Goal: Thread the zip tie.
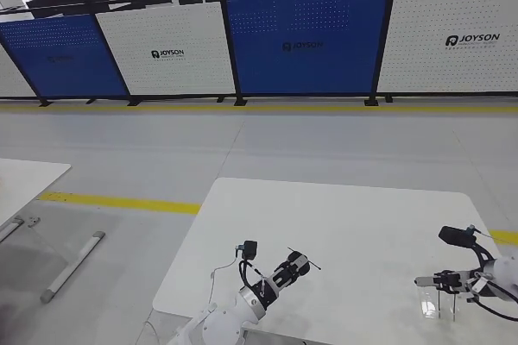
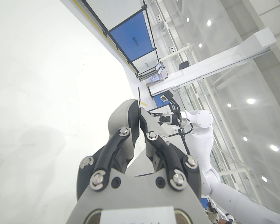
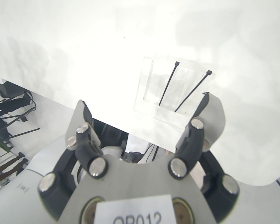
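Left hand (image 2: 139, 115) is clamped on a zip tie (image 2: 138, 95) near the 6 o'clock edge of the tabletop (image 1: 345, 216); right hand (image 3: 145, 99) is spread wide, empty, at 4 o'clock. The slim strap may pivot in the pinch, spoiling alignment.

blue and white pegboard panels (image 1: 306, 47) line a grey floor (image 1: 328, 142) with yellow stripes (image 1: 121, 203); round ceiling lights (image 2: 250, 101) overhead.

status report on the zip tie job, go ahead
left gripper shut on thin black plastic zip tie; right gripper open, over clear plastic tray holding two more black zip ties; no obstacle seen between grippers
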Available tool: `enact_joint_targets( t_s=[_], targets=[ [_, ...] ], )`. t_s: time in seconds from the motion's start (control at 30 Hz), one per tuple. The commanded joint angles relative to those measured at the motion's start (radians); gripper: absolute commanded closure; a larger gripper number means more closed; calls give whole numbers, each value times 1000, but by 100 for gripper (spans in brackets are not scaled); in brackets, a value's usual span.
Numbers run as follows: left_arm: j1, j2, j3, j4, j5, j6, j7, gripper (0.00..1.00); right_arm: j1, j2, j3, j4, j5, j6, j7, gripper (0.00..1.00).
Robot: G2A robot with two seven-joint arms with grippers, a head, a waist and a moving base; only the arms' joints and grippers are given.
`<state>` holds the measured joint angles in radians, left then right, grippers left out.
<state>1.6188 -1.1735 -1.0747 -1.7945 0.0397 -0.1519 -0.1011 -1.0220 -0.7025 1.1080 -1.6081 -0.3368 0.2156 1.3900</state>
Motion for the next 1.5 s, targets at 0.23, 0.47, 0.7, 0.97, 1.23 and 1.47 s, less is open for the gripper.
enact_joint_targets(
  t_s=[0.23, 0.47, 0.7, 0.97, 1.23, 1.47],
  targets=[
    [0, 0, 0, 0, 0, 0, 0, 100, -24, 0, 9, -3, 5, -22, -46, 0],
    [0, 0, 0, 0, 0, 0, 0, 100, -62, 16, 66, -21, 2, -43, -18, 38],
    [0, 0, 0, 0, 0, 0, 0, 100, -60, 15, 57, -7, -16, -6, 0, 55],
    [0, 0, 0, 0, 0, 0, 0, 100, -40, 9, 36, 29, -7, 5, 0, 58],
    [0, 0, 0, 0, 0, 0, 0, 100, -15, 1, -7, 54, -27, 37, 0, 66],
    [0, 0, 0, 0, 0, 0, 0, 100, 15, -11, -45, 81, -43, 62, 0, 67]
  ],
)
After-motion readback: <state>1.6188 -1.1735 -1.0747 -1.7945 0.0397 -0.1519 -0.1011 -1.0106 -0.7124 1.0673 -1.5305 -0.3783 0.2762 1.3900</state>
